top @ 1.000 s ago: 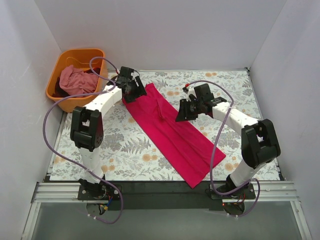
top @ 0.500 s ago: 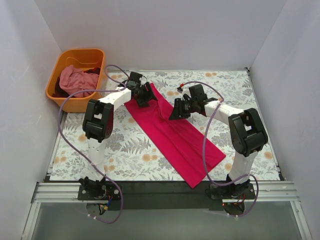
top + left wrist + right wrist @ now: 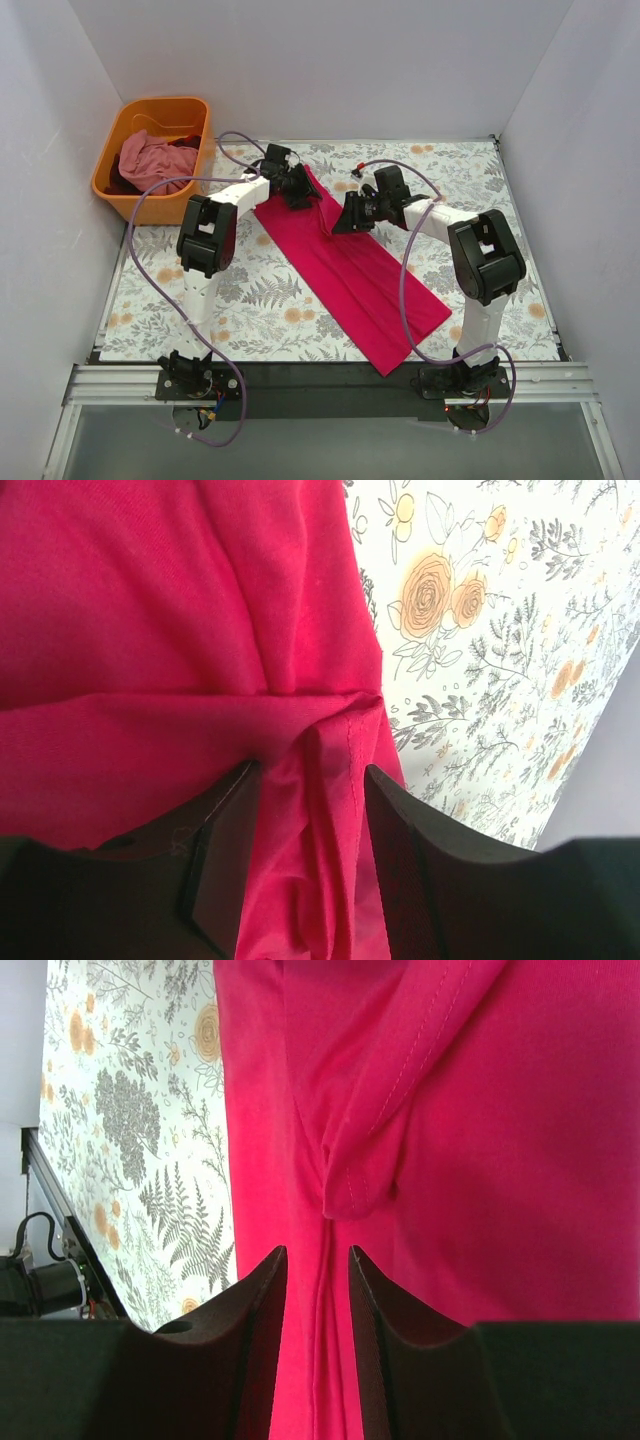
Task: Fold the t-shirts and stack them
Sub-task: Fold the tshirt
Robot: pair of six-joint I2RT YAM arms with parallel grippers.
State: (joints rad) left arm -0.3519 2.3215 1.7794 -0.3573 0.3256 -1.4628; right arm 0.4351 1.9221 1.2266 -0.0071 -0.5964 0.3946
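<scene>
Crimson t-shirt has left tool half-wide astride its hem, right tool part open over a fold

Orange basket at far left — on the back corner of the floral table cover.

This is a robotics lab test cell. Plain white panel walls box in a table covered with a floral cloth. The left arm and right arm are bolted to a metal rail. Purple cables loop loose, and an orange plastic basket sits in the corner.
</scene>
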